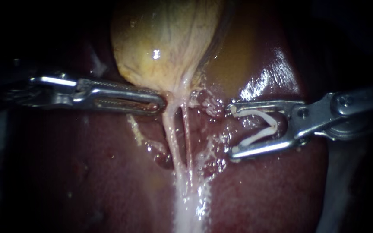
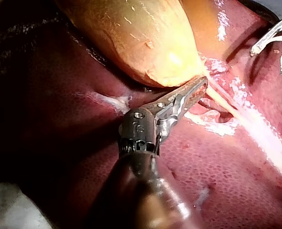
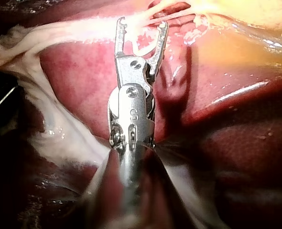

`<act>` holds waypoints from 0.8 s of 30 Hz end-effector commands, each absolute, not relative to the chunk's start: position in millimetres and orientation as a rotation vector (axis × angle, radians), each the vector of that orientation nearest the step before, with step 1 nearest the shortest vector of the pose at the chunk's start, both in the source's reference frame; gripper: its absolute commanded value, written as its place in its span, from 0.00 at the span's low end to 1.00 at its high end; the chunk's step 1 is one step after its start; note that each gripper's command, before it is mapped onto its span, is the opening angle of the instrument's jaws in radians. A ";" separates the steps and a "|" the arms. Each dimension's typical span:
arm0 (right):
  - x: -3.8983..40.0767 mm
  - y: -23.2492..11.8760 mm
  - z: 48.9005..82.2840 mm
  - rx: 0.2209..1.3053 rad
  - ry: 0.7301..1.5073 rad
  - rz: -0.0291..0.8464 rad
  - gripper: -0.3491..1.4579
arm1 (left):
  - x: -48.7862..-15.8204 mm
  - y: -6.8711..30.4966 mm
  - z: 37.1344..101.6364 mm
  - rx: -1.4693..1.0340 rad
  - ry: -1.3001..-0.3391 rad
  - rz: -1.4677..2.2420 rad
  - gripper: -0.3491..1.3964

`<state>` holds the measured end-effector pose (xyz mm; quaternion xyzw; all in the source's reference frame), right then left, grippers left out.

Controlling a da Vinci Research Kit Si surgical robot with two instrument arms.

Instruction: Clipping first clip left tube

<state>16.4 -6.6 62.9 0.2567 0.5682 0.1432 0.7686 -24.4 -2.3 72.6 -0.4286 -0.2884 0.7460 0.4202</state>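
Note:
The yellow gallbladder [image 1: 165,43] lies on the dark red liver [image 1: 87,172]. Two thin pale tubes run down from its neck, the left tube [image 1: 170,133] beside the right tube [image 1: 187,138]. My left instrument [image 1: 158,103] is shut on the tissue at the gallbladder's neck; the left wrist view shows its jaws [image 2: 198,88] under the gallbladder [image 2: 141,38]. Wide apart, my right instrument's [image 1: 232,129] jaws carry a white V-shaped clip [image 1: 262,127]. It stands right of both tubes and touches neither. In the right wrist view the clip [image 3: 143,45] sits between the jaws [image 3: 142,26], just short of the tubes [image 3: 155,16].
Wet, glistening liver [image 2: 217,167] surrounds the site. Whitish fatty tissue [image 1: 188,207] trails down from where the tubes join. Pale strands [image 3: 50,129] spread beside my right instrument's shaft. The other instrument with its clip [image 2: 279,43] shows at the edge of the left wrist view.

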 end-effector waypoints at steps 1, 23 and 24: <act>16.4 -6.6 62.9 0.557 1.233 0.311 0.47 | -24.1 -2.2 72.0 -1.073 -0.722 1.865 0.00; 19.3 -7.5 63.7 0.563 1.237 0.301 0.47 | -23.4 -2.6 67.5 -1.077 -0.718 1.851 0.00; 19.7 -7.7 63.9 0.566 1.238 0.298 0.47 | -23.4 -2.6 67.5 -1.077 -0.718 1.851 0.00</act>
